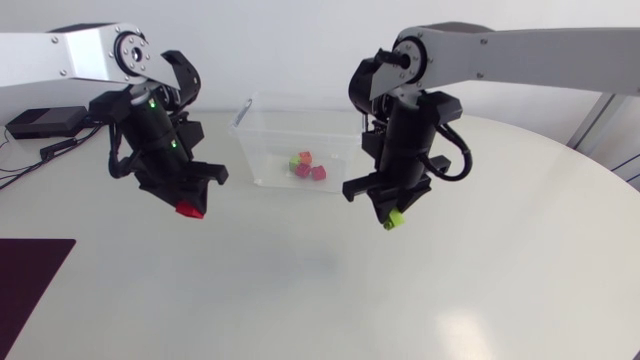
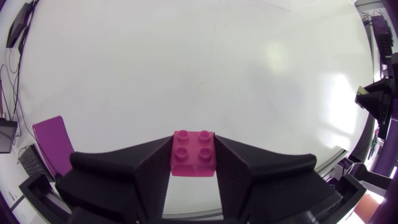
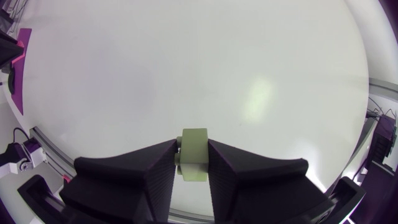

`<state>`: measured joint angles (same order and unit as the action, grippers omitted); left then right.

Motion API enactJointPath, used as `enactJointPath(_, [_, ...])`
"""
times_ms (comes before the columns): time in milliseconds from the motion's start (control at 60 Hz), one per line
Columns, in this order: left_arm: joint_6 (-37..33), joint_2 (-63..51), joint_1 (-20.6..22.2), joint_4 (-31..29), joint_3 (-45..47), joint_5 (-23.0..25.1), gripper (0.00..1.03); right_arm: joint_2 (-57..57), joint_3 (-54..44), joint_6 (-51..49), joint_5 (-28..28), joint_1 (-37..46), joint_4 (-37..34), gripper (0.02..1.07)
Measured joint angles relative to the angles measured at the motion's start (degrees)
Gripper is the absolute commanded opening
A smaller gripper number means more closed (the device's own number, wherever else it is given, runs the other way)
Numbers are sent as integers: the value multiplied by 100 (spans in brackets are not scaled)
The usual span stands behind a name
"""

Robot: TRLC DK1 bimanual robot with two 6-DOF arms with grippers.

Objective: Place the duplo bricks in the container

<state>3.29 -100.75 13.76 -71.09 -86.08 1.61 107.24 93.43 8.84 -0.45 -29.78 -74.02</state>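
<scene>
My left gripper [image 1: 188, 207] hangs above the table left of the container, shut on a red brick [image 1: 187, 210]; in the left wrist view that brick [image 2: 194, 154] shows pink with four studs, clamped between both fingers of the gripper [image 2: 194, 167]. My right gripper [image 1: 393, 217] hovers just right of the container's front, shut on a lime-green brick [image 1: 395, 219]. The right wrist view has the green brick [image 3: 193, 155] pinched between the fingers of the gripper [image 3: 193, 163]. The clear plastic container [image 1: 262, 160] stands at the table's back middle with red and green bricks [image 1: 307, 167] inside.
A dark purple mat [image 1: 25, 285] lies at the table's front left corner, also seen in the left wrist view as a mat [image 2: 53, 143]. A black box [image 1: 45, 122] with cables sits at the back left. White tabletop [image 1: 300, 290] stretches below both grippers.
</scene>
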Motion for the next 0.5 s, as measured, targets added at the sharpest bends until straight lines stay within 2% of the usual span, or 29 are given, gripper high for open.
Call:
enactJointPath(183, [28,22,24,195,-627,225,23,-22,647,0,114,0,275,21])
enactJointPath(500, [81,105,24,1255,-1005,243,23,-42,1167,-4,356,140,1419,21])
